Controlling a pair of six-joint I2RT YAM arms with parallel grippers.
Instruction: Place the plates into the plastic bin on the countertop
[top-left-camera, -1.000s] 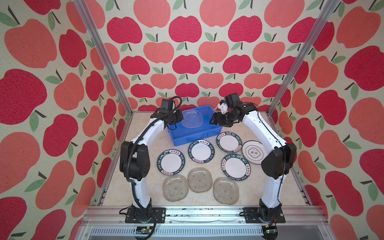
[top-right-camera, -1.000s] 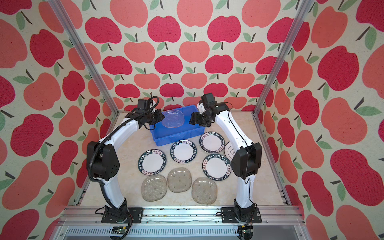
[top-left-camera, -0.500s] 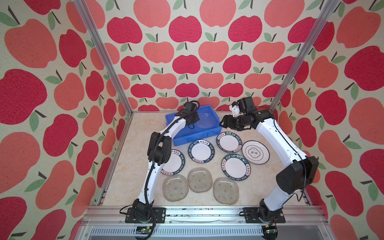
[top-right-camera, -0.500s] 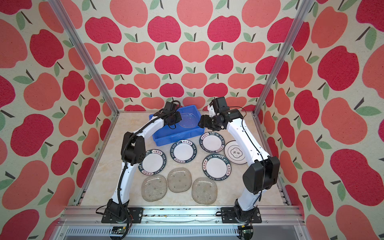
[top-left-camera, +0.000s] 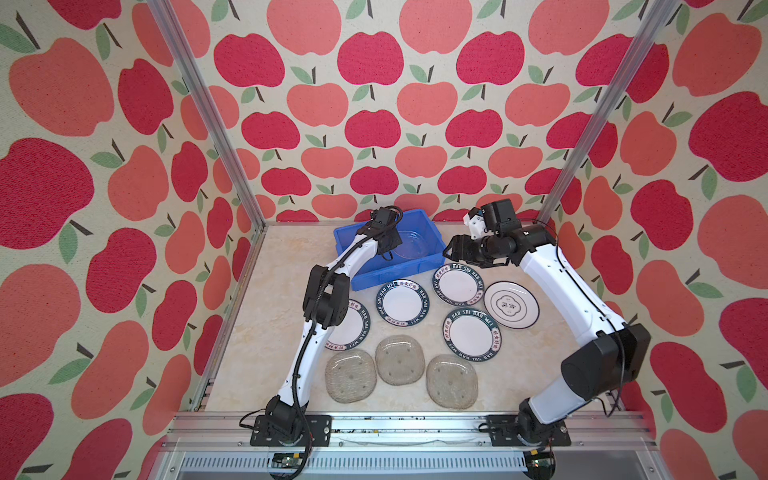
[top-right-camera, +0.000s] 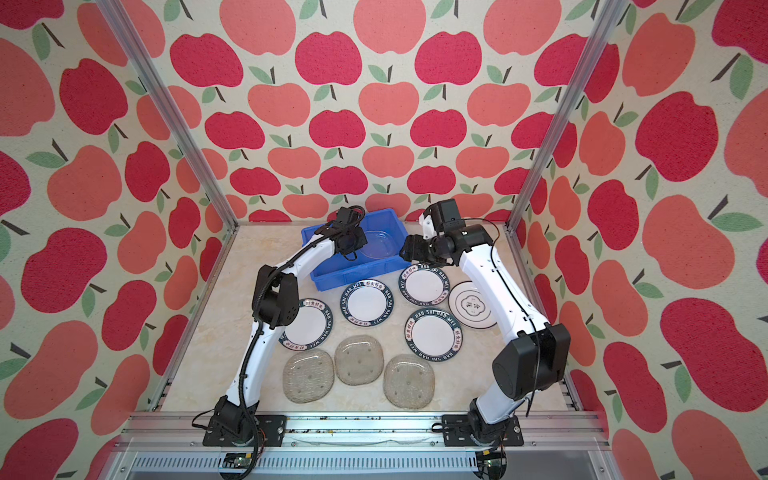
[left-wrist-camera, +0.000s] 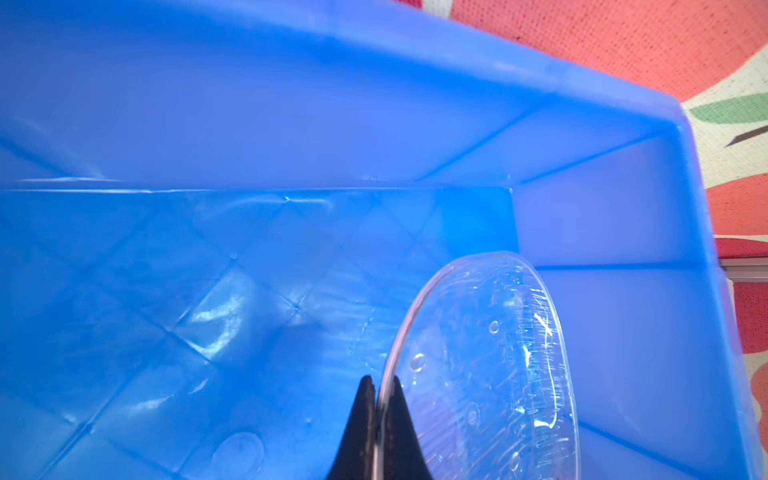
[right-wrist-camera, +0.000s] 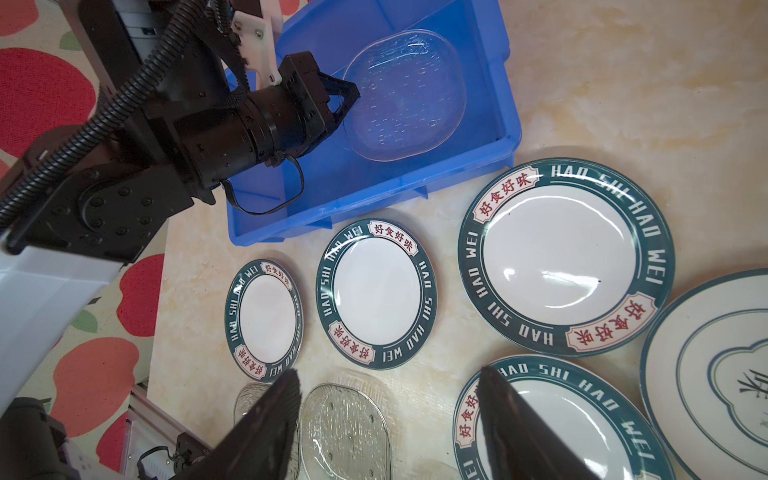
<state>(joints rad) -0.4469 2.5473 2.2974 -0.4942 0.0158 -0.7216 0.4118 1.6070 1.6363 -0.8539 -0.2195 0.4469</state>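
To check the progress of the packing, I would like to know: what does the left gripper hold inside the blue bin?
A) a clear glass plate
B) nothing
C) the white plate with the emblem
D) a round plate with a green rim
A: the left gripper is shut on the edge of a clear glass plate inside the plastic bin.

Left arm (top-left-camera: 306, 359) and right arm (top-left-camera: 561, 286) are white shells with black joints; ribbed black conduit (right-wrist-camera: 104, 118) lines the left; the right gripper (right-wrist-camera: 388, 369) has tapered black fingers (right-wrist-camera: 266, 428)
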